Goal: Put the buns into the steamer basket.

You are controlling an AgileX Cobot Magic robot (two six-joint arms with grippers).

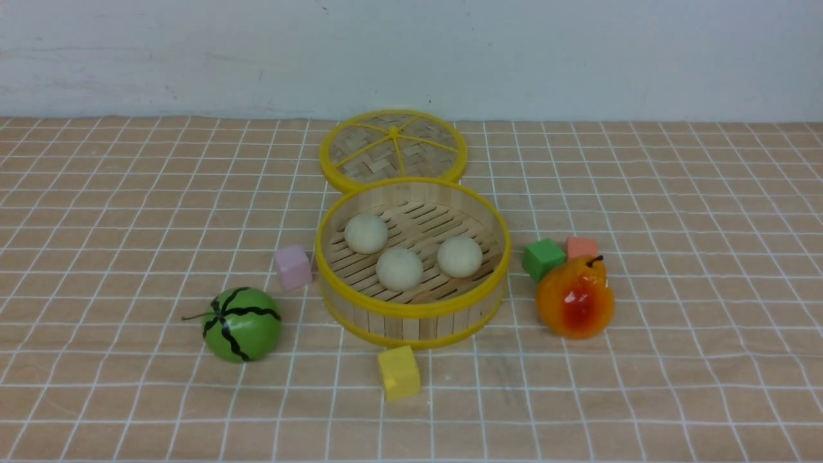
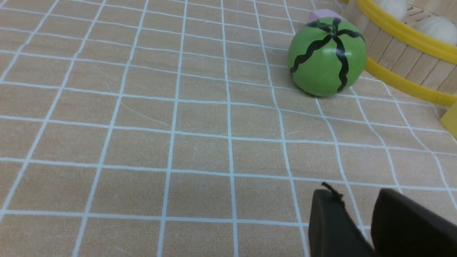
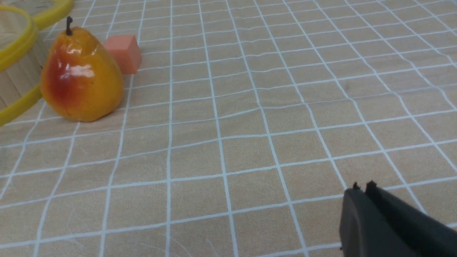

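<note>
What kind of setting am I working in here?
Probably a lab-style tabletop test setup rather than a real kitchen: a grid-patterned cloth before a plain pale wall, with a bamboo steamer basket set among loose coloured cubes and a glossy, artificial-looking pear.

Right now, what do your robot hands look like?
The left end effector shows two smooth, dark grey fingers with narrowed tips, one with a jagged black bit at its end. The right end effector is dark grey too, with small black jagged bits at its tips. I can't see any arms or cables.
</note>
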